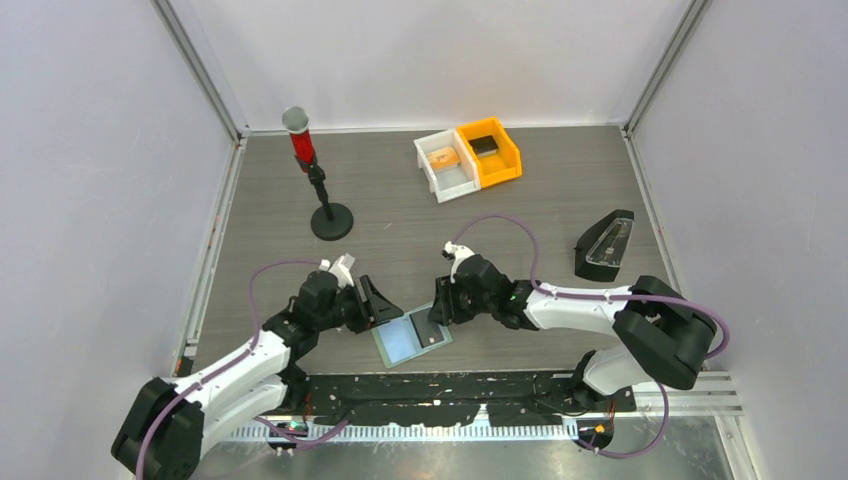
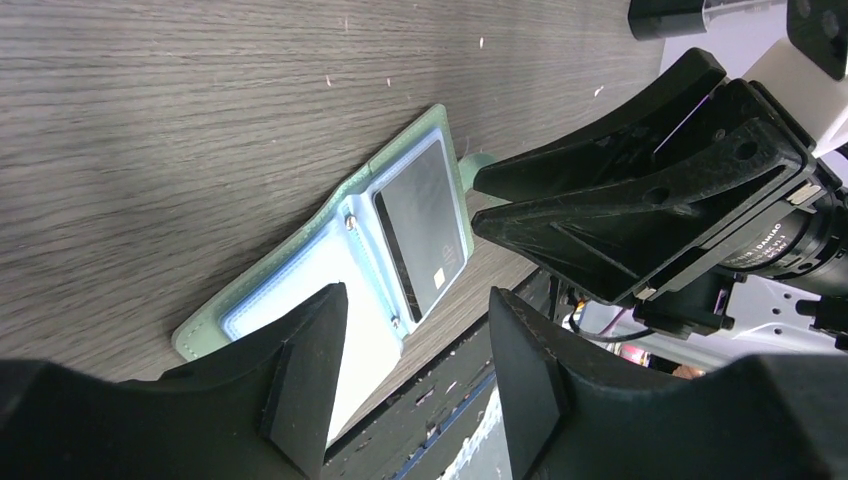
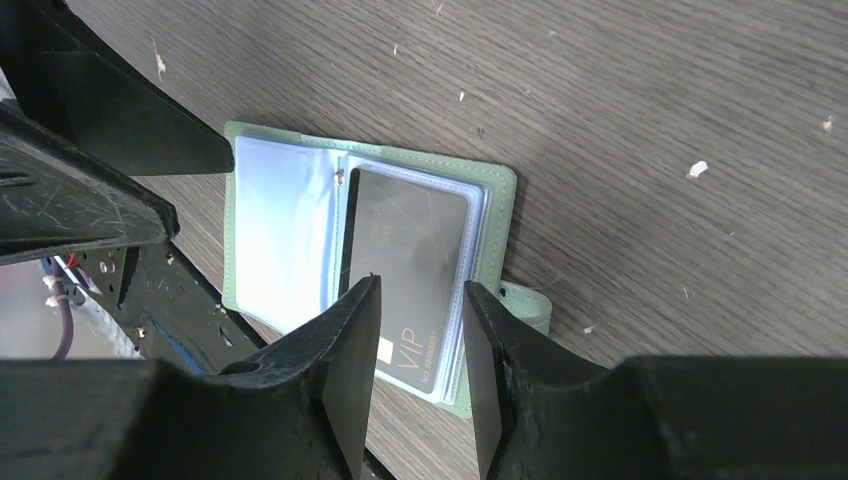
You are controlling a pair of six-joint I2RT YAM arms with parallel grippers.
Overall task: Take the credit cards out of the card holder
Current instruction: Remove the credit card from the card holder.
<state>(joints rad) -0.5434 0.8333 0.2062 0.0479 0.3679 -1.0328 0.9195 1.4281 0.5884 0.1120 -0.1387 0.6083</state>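
Lying under the half-open, empty left gripper [image 2: 415, 300] and right gripper [image 3: 420, 285], the card holder [image 3: 495, 215] looks soft; its dark card [image 3: 405, 230] looks stiff, slippery: pinch the edge.

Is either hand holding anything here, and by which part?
Nothing is clearly held. The left hand and right hand stand open over the card holder lying on the table; the right's fingers straddle the dark card. Contact cannot be told.
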